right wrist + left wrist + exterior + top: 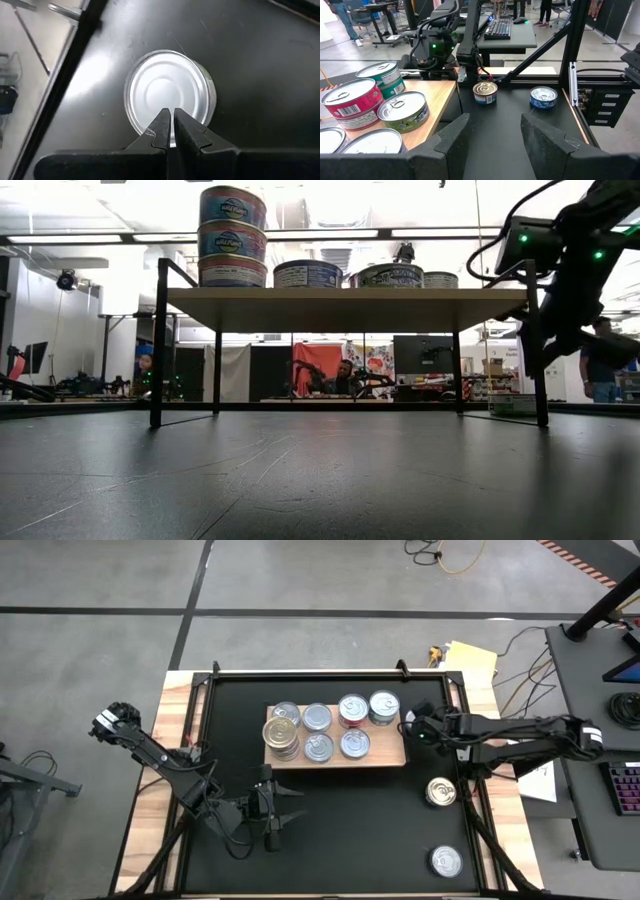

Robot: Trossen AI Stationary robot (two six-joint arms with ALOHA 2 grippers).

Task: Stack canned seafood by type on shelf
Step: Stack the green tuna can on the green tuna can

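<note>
Beside the shelf (395,755), right end effector (408,723) hovers — fingers together

The shelf (388,753) is pale wood with a smooth, matt face. The tins (317,717) on it are metal, their lids bright and glossy, some with glossy paper side labels. A silver tin (170,97) on the mat has a smooth, shiny metal top. The black mat (350,830) looks matt and finely scuffed. The right hand (172,120) has matt black fingers that look like plastic.
</note>
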